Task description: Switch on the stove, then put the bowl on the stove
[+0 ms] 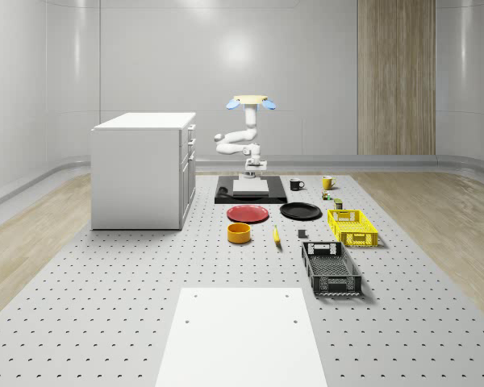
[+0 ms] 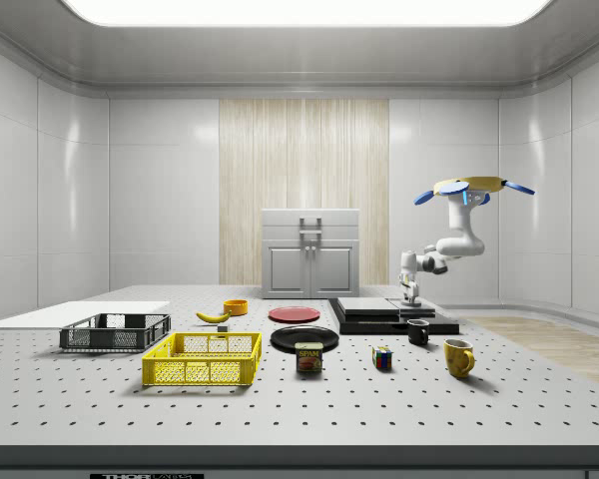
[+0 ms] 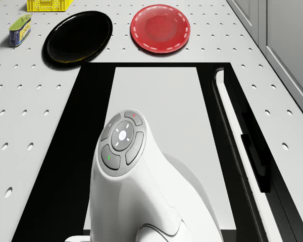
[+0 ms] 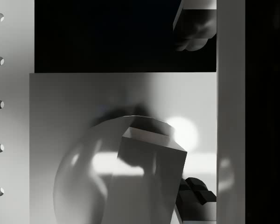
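Note:
The stove (image 1: 221,196) is a black slab with a pale grey plate (image 3: 156,116), and a black switch (image 3: 257,157) sits on the strip along one side. The drone (image 1: 251,102) hovers above the stove's far side with its arm folded down. My gripper (image 2: 411,296) hangs just over the plate, open, with nothing between the fingers (image 4: 196,23). In the wrist view the shiny plate (image 4: 74,107) mirrors the hand. The yellow bowl (image 1: 239,232) stands apart on the table, nearer the whole-scene camera than the stove, and also appears as the bowl (image 2: 236,306) in the side view.
A red plate (image 1: 248,213) and a black plate (image 1: 300,211) lie in front of the stove. A white cabinet (image 1: 143,169) stands at its left. A banana (image 1: 276,235), a yellow crate (image 1: 352,226), a black crate (image 1: 331,268) and two mugs (image 1: 296,184) lie to the right.

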`<state>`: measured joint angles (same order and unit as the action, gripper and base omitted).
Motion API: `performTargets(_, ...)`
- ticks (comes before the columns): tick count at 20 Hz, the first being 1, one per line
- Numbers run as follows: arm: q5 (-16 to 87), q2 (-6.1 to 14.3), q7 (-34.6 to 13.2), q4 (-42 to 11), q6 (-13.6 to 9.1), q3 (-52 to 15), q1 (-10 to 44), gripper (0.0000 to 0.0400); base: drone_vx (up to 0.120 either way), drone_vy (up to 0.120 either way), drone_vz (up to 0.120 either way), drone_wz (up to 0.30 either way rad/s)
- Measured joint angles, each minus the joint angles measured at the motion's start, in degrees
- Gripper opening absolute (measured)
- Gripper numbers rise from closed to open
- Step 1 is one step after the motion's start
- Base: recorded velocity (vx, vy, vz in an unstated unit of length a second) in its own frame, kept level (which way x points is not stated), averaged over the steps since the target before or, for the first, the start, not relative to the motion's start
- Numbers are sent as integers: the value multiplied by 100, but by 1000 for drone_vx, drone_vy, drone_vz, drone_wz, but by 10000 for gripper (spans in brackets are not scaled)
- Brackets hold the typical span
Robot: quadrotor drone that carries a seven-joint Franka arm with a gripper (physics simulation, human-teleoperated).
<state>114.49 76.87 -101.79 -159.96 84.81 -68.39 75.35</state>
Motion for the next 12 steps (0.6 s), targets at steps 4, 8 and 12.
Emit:
performTargets(4, -1, -19, -131, 19, -13, -10, 156, 400, 0, 0, 0, 0)
performTargets(8, -10, -12, -194, 30, -5, -18, 233, 400, 0, 0, 0, 0)
performTargets(12, -22, 7, -226, 36, 13, -25, 272, 400, 0, 0, 0, 0)
